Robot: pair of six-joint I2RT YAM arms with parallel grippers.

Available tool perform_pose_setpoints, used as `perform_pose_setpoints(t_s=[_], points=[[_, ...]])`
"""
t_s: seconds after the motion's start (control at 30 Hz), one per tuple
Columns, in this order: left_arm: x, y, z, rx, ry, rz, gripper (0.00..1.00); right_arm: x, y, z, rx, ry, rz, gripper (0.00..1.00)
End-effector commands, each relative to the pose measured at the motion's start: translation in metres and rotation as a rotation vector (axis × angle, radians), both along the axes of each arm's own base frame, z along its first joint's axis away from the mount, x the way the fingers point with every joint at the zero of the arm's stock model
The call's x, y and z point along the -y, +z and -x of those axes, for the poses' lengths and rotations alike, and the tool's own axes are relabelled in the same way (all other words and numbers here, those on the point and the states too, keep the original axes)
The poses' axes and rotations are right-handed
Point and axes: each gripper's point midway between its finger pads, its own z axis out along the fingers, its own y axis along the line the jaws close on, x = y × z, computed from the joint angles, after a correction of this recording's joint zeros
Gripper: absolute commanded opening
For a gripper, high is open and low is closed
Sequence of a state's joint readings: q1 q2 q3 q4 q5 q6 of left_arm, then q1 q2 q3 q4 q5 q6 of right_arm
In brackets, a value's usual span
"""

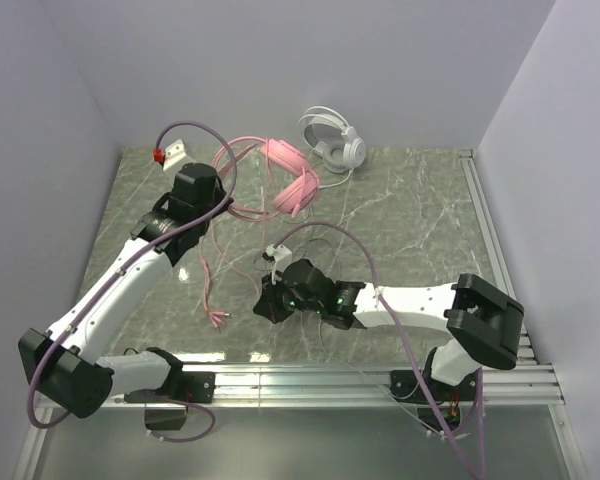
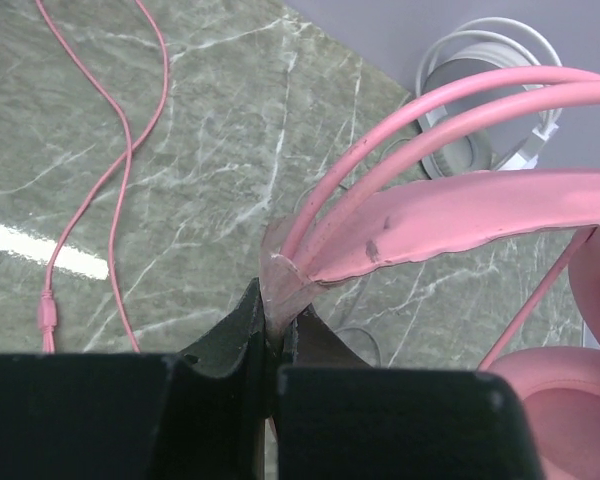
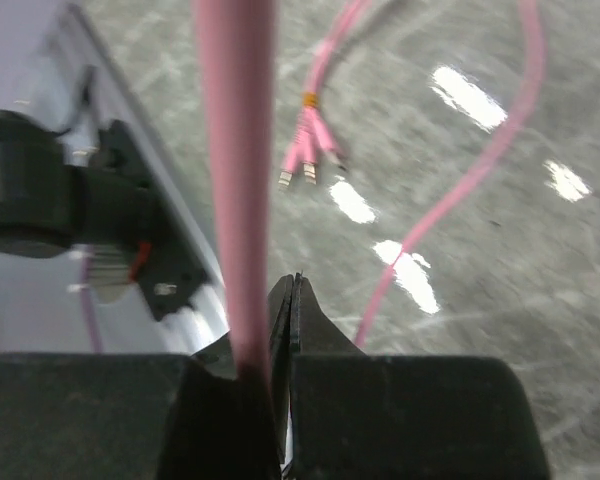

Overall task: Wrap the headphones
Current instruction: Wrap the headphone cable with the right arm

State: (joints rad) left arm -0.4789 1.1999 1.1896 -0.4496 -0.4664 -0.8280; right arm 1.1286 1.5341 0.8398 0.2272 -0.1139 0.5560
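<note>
Pink headphones [image 1: 292,182] at the far middle of your marble table [image 1: 430,220], just in front of the white headphones [image 1: 333,140].
Your left gripper [image 2: 277,318] has its jaws pressed narrow on the end of the pink headband. Your right gripper [image 3: 286,292] is fully closed; the pink cable [image 3: 238,180] rises straight beside its jaws, and you cannot tell if it is pinched.

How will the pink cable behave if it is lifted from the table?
Probably floppy: the pink cable lies in loose curves on the table. Likely light, being so thin. Its plug end may dangle and swing.
</note>
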Motion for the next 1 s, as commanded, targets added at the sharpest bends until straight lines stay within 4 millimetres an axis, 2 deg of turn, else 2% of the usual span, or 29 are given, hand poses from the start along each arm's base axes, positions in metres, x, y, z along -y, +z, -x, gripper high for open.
perform_pose_setpoints(t_s=[0.0, 0.03, 0.2, 0.4, 0.6, 0.83, 0.97], points=[[0.014, 0.07, -0.01, 0.145, -0.011, 0.186, 0.01, 0.011, -0.009, -0.021, 0.074, -0.11, 0.071, 0.0], [0.014, 0.067, -0.007, 0.118, -0.015, 0.179, 0.01, 0.013, -0.008, -0.027, 0.093, -0.142, 0.064, 0.0], [0.023, 0.094, 0.011, 0.131, -0.08, 0.262, 0.0, 0.022, -0.019, -0.031, 0.095, -0.182, 0.075, 0.0], [0.01, 0.108, 0.031, 0.089, -0.027, 0.31, 0.01, 0.029, -0.025, -0.038, 0.11, -0.227, 0.068, 0.0], [0.014, 0.123, 0.05, 0.09, -0.094, 0.364, 0.0, 0.038, -0.036, -0.043, 0.114, -0.281, 0.079, 0.0], [0.038, 0.126, 0.081, 0.048, -0.295, 0.392, 0.01, 0.055, -0.039, -0.061, 0.061, -0.327, 0.021, 0.0], [0.037, 0.126, 0.101, 0.046, -0.335, 0.408, 0.01, 0.067, -0.044, -0.067, 0.05, -0.35, 0.015, 0.0]])
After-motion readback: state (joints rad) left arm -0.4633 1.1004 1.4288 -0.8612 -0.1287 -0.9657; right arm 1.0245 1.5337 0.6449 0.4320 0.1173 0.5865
